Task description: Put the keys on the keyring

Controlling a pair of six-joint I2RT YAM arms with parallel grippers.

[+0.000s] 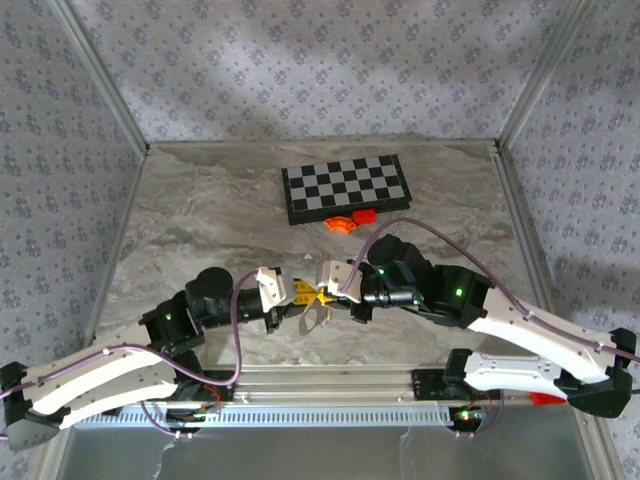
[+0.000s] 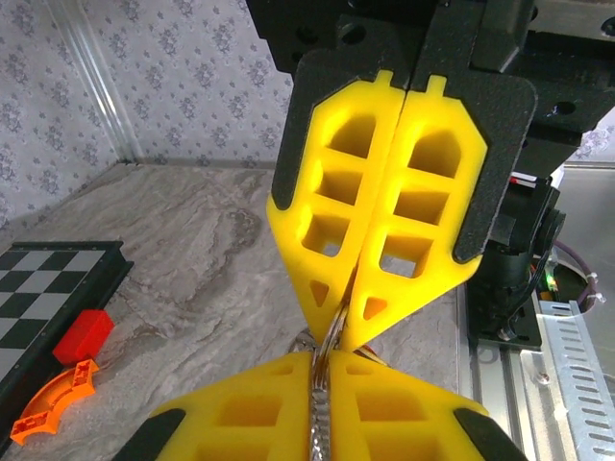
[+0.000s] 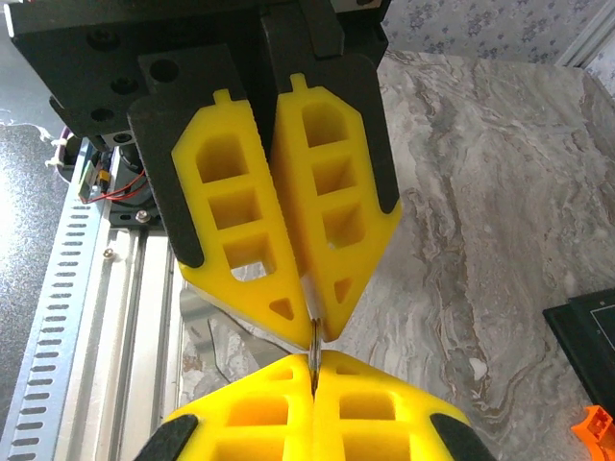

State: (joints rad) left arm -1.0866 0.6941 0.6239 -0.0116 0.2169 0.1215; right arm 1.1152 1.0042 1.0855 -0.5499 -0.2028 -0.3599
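2 yellow-fingered arms meet tip to tip well above the desk (image 2: pixel 192 259). The left end effector (image 2: pixel 320 384) is pressed together on the chain of the silvery keyring (image 2: pixel 332 336), and the right end effector (image 2: pixel 348 317) pinches the ring's thin edge. With so little metal gripped, any twist or pull between the arms could pop the keyring free.
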